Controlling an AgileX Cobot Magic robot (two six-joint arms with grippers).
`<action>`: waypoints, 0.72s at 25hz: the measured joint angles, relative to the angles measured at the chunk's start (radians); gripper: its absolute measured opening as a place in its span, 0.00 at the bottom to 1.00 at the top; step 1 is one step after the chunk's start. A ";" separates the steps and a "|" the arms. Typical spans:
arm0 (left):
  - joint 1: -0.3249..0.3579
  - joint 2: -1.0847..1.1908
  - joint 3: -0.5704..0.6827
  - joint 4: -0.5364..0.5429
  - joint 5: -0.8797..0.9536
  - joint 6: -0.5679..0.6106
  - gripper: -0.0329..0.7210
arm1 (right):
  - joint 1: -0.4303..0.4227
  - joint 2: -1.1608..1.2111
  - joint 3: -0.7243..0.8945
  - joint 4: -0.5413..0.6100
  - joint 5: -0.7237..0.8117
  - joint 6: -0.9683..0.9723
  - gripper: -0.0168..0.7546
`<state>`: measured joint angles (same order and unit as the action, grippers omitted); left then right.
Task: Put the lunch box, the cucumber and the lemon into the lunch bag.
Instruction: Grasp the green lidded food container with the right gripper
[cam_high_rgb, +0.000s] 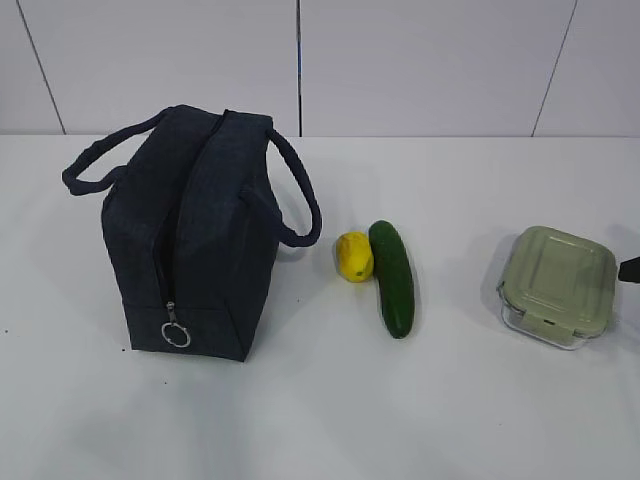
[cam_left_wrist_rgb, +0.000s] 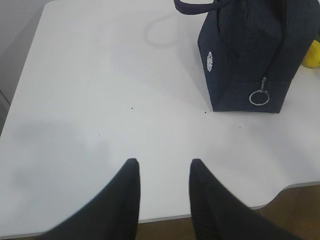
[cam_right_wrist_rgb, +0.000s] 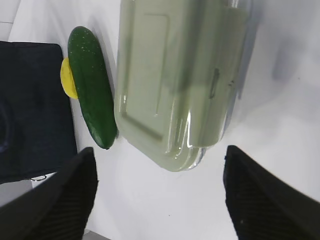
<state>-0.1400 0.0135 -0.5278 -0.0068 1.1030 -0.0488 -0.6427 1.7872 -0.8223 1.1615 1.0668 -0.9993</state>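
Left wrist view: the left gripper (cam_left_wrist_rgb: 161, 167) is seen with its 2 dark fingers (cam_left_wrist_rgb: 125, 200) set apart and nothing held between them, over the bare white table (cam_left_wrist_rgb: 100, 100). Ahead of the fingertips and to their right, well apart from them, the lunch bag (cam_left_wrist_rgb: 250, 55) is seen standing upright. Its zipper runs down the end panel nearest the gripper and ends in a metal ring pull (cam_left_wrist_rgb: 259, 97); the zipper appears open. A small round white logo (cam_left_wrist_rgb: 210, 61) is borne on the side panel. Beyond the bag's far right edge, a sliver of the lemon (cam_left_wrist_rgb: 313, 54) is visible.

Right wrist view: the right gripper (cam_right_wrist_rgb: 160, 165) is seen spread wide and empty, its 2 black fingers (cam_right_wrist_rgb: 70, 200) standing at either side of the frame. Just ahead of the fingertips, in the span between them, the lunch box (cam_right_wrist_rgb: 175, 80) lies flat on the table with its pale green lid uppermost; no contact with either finger is seen. Further to the left of the box, and just beside it, the cucumber (cam_right_wrist_rgb: 91, 92) is laid lengthwise. The lemon is partly hidden behind the cucumber, and the dark bag lies beyond both.

Exterior view: the 4 objects are shown in a row, with the lunch bag (cam_high_rgb: 190, 240) at left, the lemon (cam_high_rgb: 353, 256) touching or just beside the cucumber (cam_high_rgb: 392, 277) at centre, and the lunch box (cam_high_rgb: 557, 285) at right. Only a dark tip at the right edge, beside the box, is shown of the right gripper (cam_high_rgb: 630, 268).
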 joint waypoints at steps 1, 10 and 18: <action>0.000 0.000 0.000 0.000 0.000 0.000 0.37 | 0.000 0.013 -0.001 0.000 0.000 0.000 0.79; 0.000 0.000 0.000 0.000 0.000 0.000 0.37 | 0.000 0.115 -0.074 0.008 0.030 -0.002 0.78; 0.000 0.000 0.000 0.000 0.000 0.000 0.37 | 0.000 0.176 -0.092 0.062 0.037 -0.063 0.78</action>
<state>-0.1400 0.0135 -0.5278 -0.0068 1.1030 -0.0488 -0.6427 1.9630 -0.9141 1.2236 1.1041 -1.0624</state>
